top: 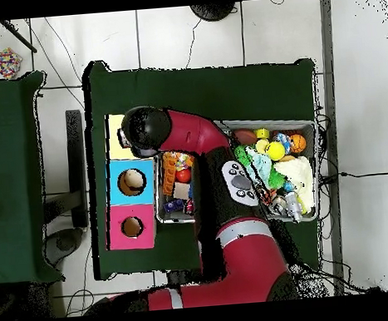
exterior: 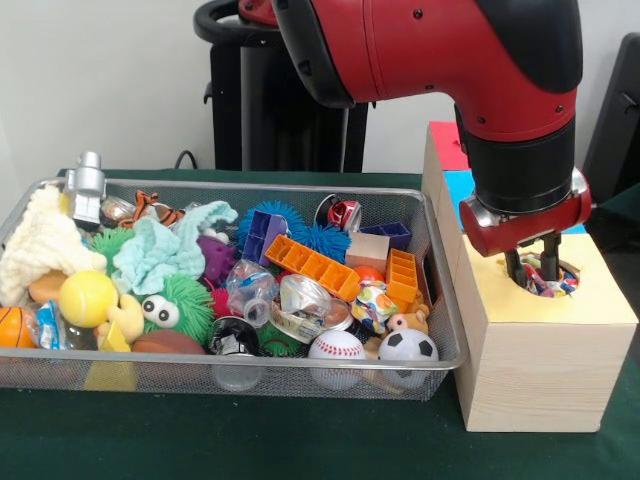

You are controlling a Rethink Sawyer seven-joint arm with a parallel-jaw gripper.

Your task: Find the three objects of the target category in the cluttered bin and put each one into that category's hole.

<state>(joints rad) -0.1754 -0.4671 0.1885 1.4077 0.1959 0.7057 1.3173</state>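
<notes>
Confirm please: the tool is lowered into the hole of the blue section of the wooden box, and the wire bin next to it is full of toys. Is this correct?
Not quite. The tool is lowered into the hole of the yellow section of the wooden box, not the blue one. The front view shows this. The wire bin next to it is indeed full of toys.

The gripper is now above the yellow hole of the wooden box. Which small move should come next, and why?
Probably release and lift straight up. The gripper reaches into the hole of the yellow section, where something multicoloured shows between the fingers. Whether it is still gripped, I cannot tell.
</notes>
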